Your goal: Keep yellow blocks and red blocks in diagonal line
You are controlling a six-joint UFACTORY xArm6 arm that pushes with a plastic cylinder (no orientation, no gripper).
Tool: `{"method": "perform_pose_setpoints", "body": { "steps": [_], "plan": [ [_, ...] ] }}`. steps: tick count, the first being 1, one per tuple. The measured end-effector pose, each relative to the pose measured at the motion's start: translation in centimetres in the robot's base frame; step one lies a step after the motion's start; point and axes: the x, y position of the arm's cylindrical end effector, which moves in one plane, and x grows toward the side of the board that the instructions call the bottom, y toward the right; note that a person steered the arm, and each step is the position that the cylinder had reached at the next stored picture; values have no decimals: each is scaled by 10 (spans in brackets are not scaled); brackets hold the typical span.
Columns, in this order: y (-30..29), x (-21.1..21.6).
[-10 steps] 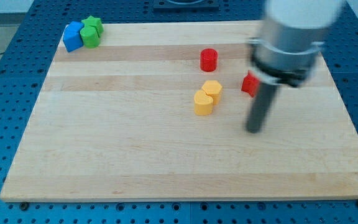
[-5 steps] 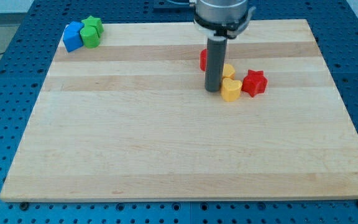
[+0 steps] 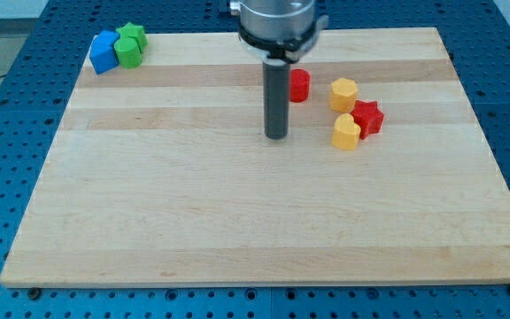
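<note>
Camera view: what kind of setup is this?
Likely a lab robot bench: a wooden board on a blue perforated table, my tip left of small coloured blocks like the red star.

My tip (image 3: 276, 136) is standing on open board, with bare wood lying toward the view's left and bottom. Toward the view's right, a red cylinder (image 3: 299, 85), a yellow hexagonal block (image 3: 343, 93), a yellow block (image 3: 346, 133) and a red star block (image 3: 367, 117) are blocking passage.
</note>
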Motion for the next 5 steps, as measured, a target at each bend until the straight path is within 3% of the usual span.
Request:
{"method": "perform_pose_setpoints", "body": {
  "steps": [3,5],
  "plan": [
    [103,7],
    [154,-17]
  ]
}}
